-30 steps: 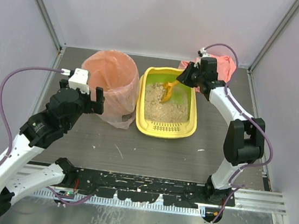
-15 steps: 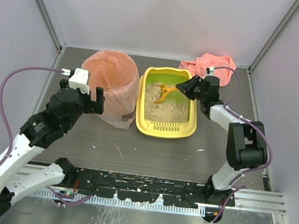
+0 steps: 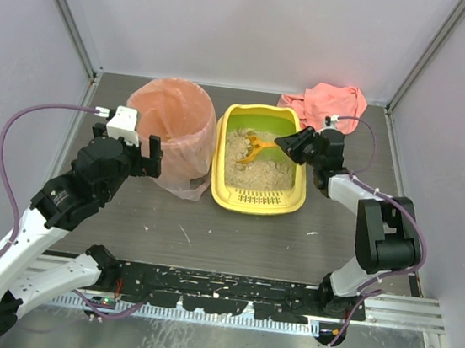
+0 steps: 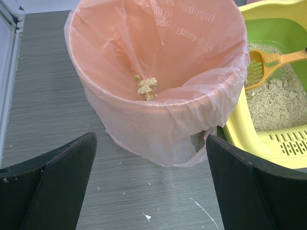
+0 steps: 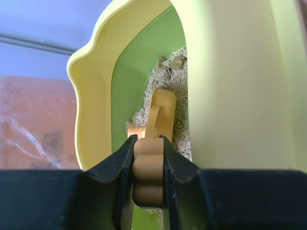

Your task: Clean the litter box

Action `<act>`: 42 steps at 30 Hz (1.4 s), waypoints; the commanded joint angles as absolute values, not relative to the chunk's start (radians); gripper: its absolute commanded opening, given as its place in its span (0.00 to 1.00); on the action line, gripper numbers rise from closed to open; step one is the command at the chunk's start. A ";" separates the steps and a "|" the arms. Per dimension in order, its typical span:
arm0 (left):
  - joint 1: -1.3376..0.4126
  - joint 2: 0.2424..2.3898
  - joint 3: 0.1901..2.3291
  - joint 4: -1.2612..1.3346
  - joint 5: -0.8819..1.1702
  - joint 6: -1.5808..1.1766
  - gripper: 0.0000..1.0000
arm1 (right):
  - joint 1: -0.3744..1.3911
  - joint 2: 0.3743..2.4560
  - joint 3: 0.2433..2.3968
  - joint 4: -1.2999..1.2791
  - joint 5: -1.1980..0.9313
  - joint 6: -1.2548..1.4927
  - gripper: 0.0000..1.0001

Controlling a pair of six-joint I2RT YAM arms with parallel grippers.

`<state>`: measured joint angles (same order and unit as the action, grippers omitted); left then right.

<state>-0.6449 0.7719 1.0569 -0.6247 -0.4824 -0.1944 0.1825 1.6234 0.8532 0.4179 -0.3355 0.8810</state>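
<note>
The yellow litter box (image 3: 257, 198) with green inner walls and beige litter sits mid-table; its slotted rim (image 4: 288, 141) faces the arms. An orange slotted scoop (image 3: 257, 146) lies with its head down in the litter. My right gripper (image 3: 291, 144) is shut on the scoop's handle (image 5: 148, 167) at the box's right wall (image 5: 230, 86). My left gripper (image 4: 151, 191) hangs open over bare table, just short of the round bin lined with a pink bag (image 3: 171, 124). A few litter clumps (image 4: 146, 87) lie in the bag.
A crumpled pink cloth (image 3: 331, 99) lies at the back right. Enclosure walls ring the table. White specks dot the grey tabletop (image 3: 234, 234) in front of the box.
The right gripper came forward and down along the box's right side, lowering the scoop head onto the litter. The left arm stayed still.
</note>
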 commanded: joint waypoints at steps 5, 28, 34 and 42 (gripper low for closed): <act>-0.639 0.758 1.057 -0.582 -0.491 -0.192 0.98 | 0.124 1.513 0.803 0.492 -0.382 0.938 0.01; -0.640 0.733 1.057 -0.574 -0.480 -0.194 0.98 | -0.121 1.322 0.620 0.681 -0.639 1.086 0.01; -0.640 0.729 1.069 -0.581 -0.452 -0.204 0.98 | -0.156 1.377 0.537 0.950 -0.717 1.277 0.01; -0.639 0.734 1.086 -0.584 -0.438 -0.218 0.98 | -0.188 1.447 0.484 1.180 -0.770 1.445 0.01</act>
